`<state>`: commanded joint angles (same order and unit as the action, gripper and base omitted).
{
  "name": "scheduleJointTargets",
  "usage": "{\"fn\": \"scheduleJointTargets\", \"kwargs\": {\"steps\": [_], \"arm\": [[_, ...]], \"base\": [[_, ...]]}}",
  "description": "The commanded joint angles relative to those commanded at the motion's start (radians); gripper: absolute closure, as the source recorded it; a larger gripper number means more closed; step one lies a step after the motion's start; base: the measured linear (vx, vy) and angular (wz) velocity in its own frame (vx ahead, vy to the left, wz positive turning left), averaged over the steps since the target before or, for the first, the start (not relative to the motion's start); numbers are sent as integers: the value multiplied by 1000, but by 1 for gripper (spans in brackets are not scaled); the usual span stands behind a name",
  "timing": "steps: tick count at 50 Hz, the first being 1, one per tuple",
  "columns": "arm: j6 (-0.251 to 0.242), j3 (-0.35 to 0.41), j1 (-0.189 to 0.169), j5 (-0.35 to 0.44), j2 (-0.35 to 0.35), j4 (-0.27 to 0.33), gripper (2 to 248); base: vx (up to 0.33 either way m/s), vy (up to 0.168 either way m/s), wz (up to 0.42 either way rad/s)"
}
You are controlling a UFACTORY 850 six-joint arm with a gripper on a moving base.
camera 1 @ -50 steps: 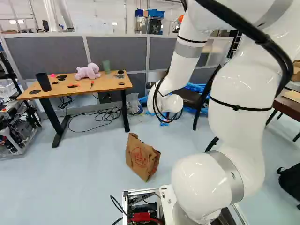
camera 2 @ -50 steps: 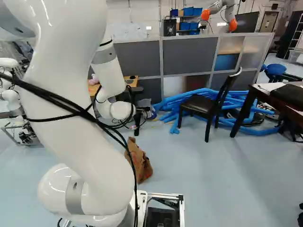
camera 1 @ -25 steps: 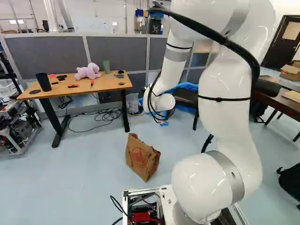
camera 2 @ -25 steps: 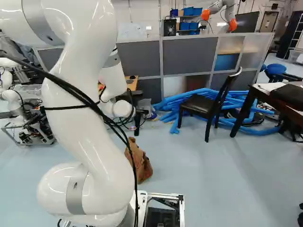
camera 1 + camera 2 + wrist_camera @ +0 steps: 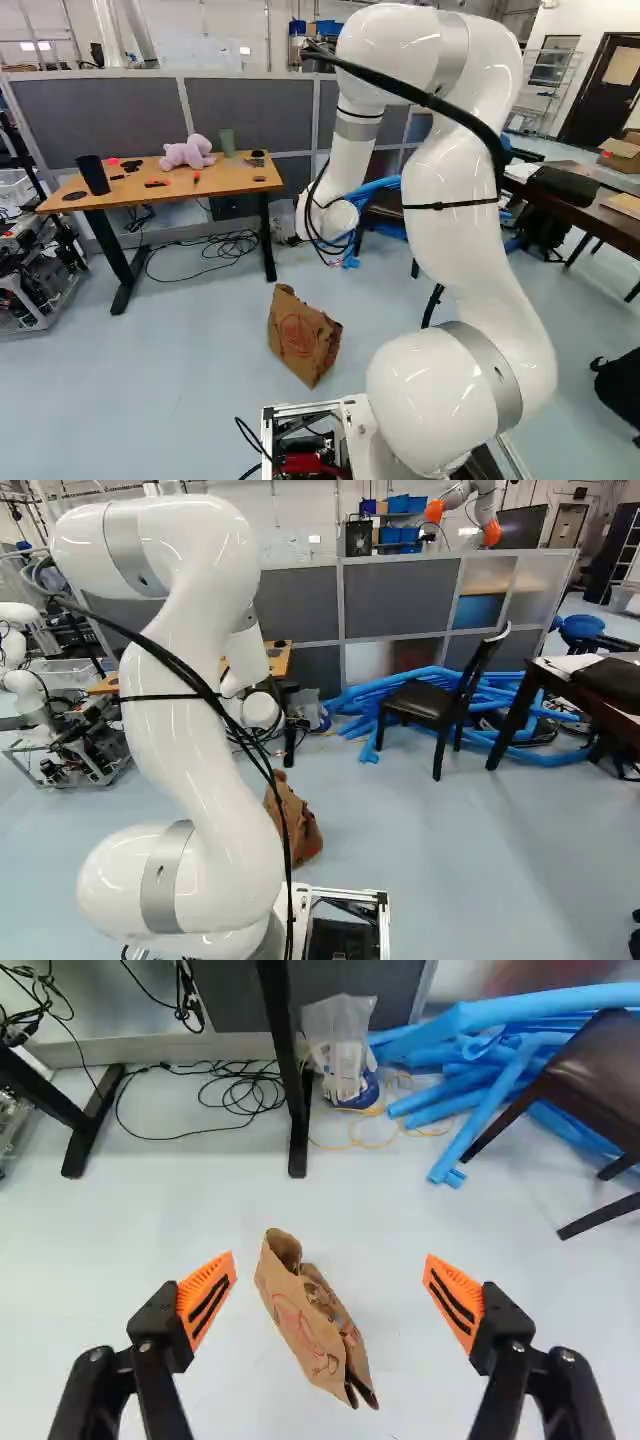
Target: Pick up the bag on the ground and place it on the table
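Has fingers (image 5: 206,1300) spread wide, with the brown paper bag (image 5: 300,1325) on the floor (image 5: 180,370) ahead, between them in the wrist view. From left to right, shows a black cup (image 5: 92,175), pink plush toy (image 5: 186,153) and green cup (image 5: 227,143) on the wooden surface (image 5: 228,180); then the bag, apart from it; then a dark chair (image 5: 425,700) beside blue tubes (image 5: 352,703).

We found ourselves in what looked like a robotics lab: another robot (image 5: 28,695) stood at the left of the right base view, and an orange-capped arm (image 5: 491,532) rose beyond grey partitions (image 5: 400,600). We also saw blue storage bins (image 5: 398,504), blue tubes (image 5: 400,690) piled up, and looped black cable (image 5: 170,1139) on the floor (image 5: 180,380).
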<state>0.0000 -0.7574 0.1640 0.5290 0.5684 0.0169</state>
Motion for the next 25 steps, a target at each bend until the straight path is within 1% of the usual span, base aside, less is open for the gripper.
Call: {"fn": "scheduleJointTargets", "kwargs": {"steps": [25], "arm": [[0,-139,25,-100,147,0,3]], "base": [[0,0,0]]}}
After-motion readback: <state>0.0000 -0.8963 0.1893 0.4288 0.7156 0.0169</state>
